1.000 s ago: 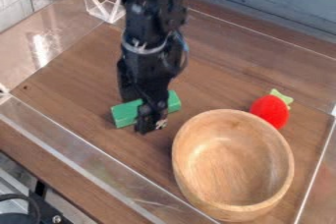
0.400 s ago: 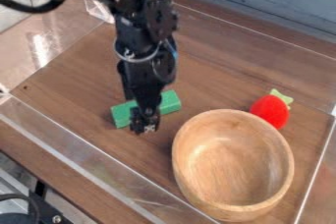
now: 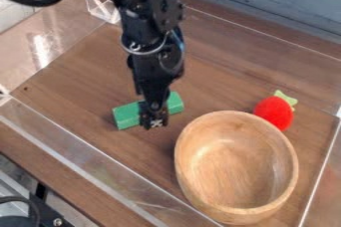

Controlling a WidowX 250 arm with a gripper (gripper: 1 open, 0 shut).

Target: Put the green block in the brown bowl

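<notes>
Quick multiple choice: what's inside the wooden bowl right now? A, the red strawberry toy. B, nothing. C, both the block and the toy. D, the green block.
B: the brown bowl shows only bare wood inside; the green block lies on the table to its left under the hand, and the red toy sits outside its rim.

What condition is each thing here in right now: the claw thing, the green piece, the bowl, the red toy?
fingers: open, pointing down over the green block, nothing lifted.
green block: lying flat on the wooden table, outside the bowl, partly hidden by the fingers.
brown bowl: upright, empty.
red strawberry toy: resting on the table beside the bowl's far rim.
</notes>
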